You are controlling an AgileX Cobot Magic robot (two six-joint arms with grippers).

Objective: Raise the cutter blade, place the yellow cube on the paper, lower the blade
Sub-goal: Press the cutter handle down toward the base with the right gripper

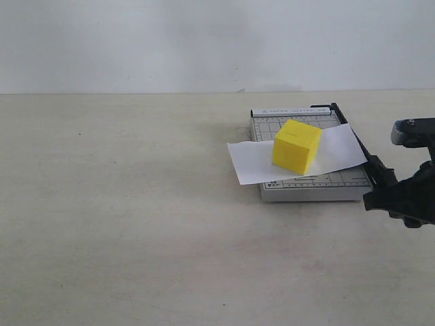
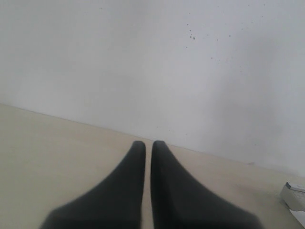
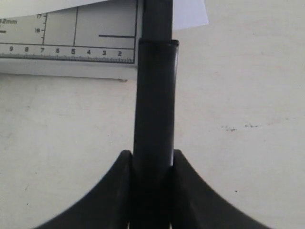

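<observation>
The yellow cube (image 1: pixel 297 146) rests on the white paper (image 1: pixel 253 161), which lies across the grey gridded trimmer board (image 1: pixel 309 187). The cutter blade (image 1: pixel 353 139) runs low along the board's right edge, its thick black handle (image 3: pixel 155 105) reaching past the board's front corner. My right gripper (image 1: pixel 380 185) is shut on that handle end, a finger pressed to each side (image 3: pixel 153 162). My left gripper (image 2: pixel 148 145) is outside the exterior view; its fingers are closed with only a hairline gap, holding nothing, pointed toward the wall.
The beige table (image 1: pixel 122 204) spreads wide to the left and front of the board. A pale wall (image 1: pixel 204 41) stands behind it. A corner of the board (image 2: pixel 295 194) shows at the edge of the left wrist view.
</observation>
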